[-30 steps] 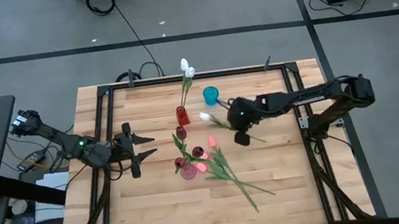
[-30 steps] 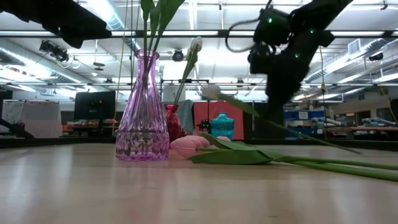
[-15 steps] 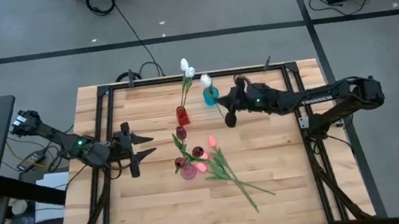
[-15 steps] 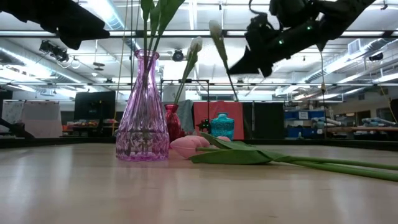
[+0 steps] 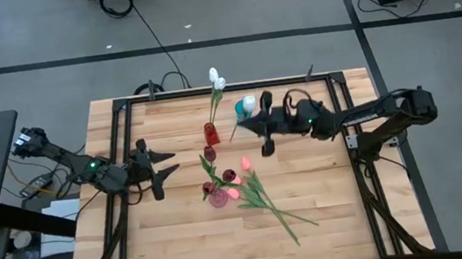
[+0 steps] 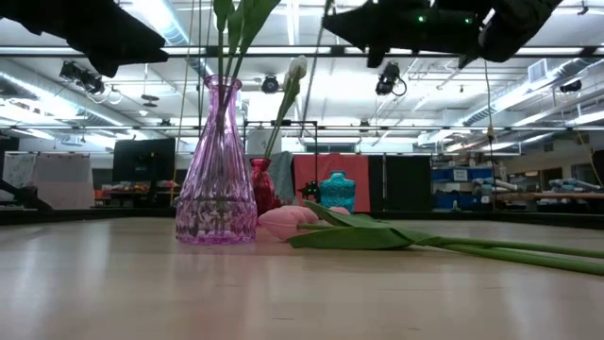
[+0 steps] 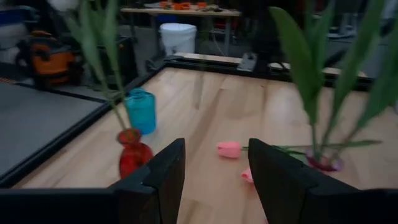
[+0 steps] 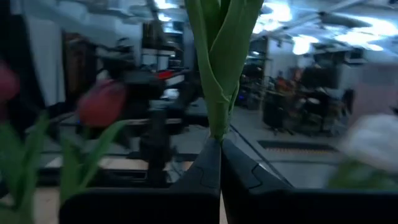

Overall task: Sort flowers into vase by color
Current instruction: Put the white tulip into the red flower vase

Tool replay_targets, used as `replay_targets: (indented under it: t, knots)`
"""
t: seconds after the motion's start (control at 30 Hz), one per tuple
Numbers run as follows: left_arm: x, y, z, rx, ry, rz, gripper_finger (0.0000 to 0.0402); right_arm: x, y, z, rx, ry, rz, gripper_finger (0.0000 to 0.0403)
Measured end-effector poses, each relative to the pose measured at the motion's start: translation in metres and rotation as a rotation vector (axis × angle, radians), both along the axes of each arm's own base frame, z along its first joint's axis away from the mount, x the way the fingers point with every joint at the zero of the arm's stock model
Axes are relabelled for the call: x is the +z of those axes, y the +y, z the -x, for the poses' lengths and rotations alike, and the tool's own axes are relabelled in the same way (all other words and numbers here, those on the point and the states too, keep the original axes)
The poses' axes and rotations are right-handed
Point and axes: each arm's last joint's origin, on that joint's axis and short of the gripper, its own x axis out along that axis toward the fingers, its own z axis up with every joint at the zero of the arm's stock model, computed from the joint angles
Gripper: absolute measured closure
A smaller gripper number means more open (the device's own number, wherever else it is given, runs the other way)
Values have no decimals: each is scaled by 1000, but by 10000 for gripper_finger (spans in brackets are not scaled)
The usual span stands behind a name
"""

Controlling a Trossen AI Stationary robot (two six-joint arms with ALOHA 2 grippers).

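Observation:
My right gripper is high over the table's far middle, shut on a white tulip whose head shows by the teal vase. A red vase holds white tulips. The pink glass vase holds maroon tulips by their stems. Pink tulips lie flat on the wood beside it, stems pointing to the near right. My left gripper hangs open at the table's left side. My right gripper pinches the white tulip's green stem between its two shut fingers, where a leaf wraps it. The fingers come level from the table's right and lie across the stem. The tulip is lifted clear and roughly upright, with the head leaning toward the far edge.
The three vases stand close together in the table's middle: teal and red toward the far edge, pink glass nearer. Bare wood spreads along the near side. A black frame rail runs around the table.
My right gripper has risen from the table's middle and moved toward the far edge and the left, tipping until its fingers lie level. The white tulip, first hanging nearly level above the table, has swung upright, its head now beside the teal vase.

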Motion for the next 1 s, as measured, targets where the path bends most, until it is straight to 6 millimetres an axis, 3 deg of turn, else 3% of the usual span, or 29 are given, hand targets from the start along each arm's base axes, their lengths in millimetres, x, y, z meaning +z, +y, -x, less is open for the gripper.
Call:
replay_targets:
  t: [0.23, 0.53, 0.77, 1.0]
  knots:
    - [-1, 7, -2, 72, -4, 15, 220, -2, 18, -42, -41, -5, 133, 397]
    - [-3, 9, -3, 62, 15, 23, 220, -11, 17, -84, -114, 32, 247, 397]
    - [-6, 9, -3, 55, 36, 39, 220, -19, 7, -98, -154, 52, 260, 397]
    - [-7, 9, -3, 49, 42, 58, 220, -21, 4, -99, -234, 79, 274, 398]
